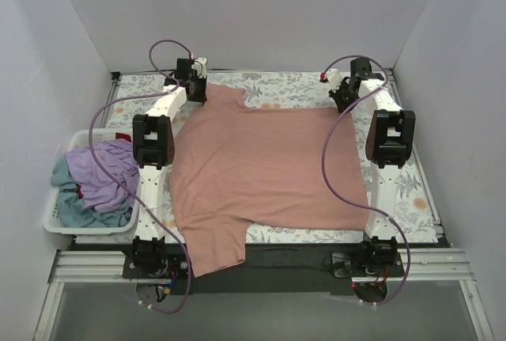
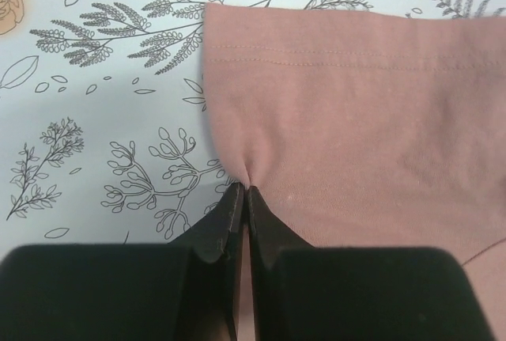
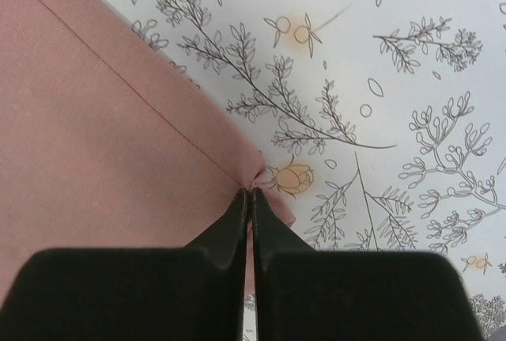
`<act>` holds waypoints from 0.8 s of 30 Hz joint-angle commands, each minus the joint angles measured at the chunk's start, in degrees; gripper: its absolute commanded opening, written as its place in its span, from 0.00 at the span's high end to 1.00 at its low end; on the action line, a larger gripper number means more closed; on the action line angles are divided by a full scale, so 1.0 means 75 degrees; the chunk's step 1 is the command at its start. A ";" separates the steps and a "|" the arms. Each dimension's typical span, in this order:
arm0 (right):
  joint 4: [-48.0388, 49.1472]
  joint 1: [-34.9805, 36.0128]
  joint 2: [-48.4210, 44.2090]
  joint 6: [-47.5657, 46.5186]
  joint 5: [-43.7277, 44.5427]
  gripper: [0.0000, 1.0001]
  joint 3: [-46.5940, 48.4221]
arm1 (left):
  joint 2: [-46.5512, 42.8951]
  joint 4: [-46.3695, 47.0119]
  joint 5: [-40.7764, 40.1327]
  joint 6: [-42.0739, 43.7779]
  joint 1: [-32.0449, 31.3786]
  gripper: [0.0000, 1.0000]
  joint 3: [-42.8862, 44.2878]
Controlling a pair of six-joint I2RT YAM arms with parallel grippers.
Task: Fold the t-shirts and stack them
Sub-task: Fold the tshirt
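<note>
The salmon-pink t-shirt (image 1: pixel 265 171) lies spread over the table, one sleeve hanging past the near edge. My left gripper (image 1: pixel 196 88) is shut on its far left edge; in the left wrist view the cloth (image 2: pixel 356 119) puckers into the closed tips (image 2: pixel 247 189). My right gripper (image 1: pixel 345 102) is shut on the far right corner; in the right wrist view the corner (image 3: pixel 118 119) bunches at the tips (image 3: pixel 251 191). The lavender-purple t-shirt (image 1: pixel 107 171) and the teal-blue t-shirt (image 1: pixel 75 208) lie crumpled in the basket.
A white plastic basket (image 1: pixel 59 226) stands at the left of the table. The floral tablecloth (image 1: pixel 285 84) shows along the far, right and near sides. White walls close in on three sides.
</note>
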 commanded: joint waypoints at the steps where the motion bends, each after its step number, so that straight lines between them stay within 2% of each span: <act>1: -0.0243 -0.0224 -0.0363 -0.0149 0.0178 0.99 0.0150 | -0.1027 0.0494 0.0516 0.0065 0.0190 1.00 -0.0495; 4: -0.0243 -0.0247 -0.0703 -0.0277 0.0143 0.99 -0.0131 | -0.1636 0.0822 0.0915 0.0205 0.0249 1.00 -0.1035; 10: -0.0266 -0.0247 -0.1394 -0.0477 0.0014 0.99 -0.0799 | -0.2926 0.1723 0.1396 0.0662 0.0249 1.00 -0.2932; 20: -0.0255 -0.0247 -0.2437 -0.0641 -0.0186 0.99 -0.1888 | -0.3594 0.1959 0.2029 0.1142 0.0249 1.00 -0.3380; 24: -0.0266 -0.0259 -0.2789 -0.0758 -0.0162 0.99 -0.2287 | -0.4180 0.1959 0.2088 0.1342 0.0260 1.00 -0.4092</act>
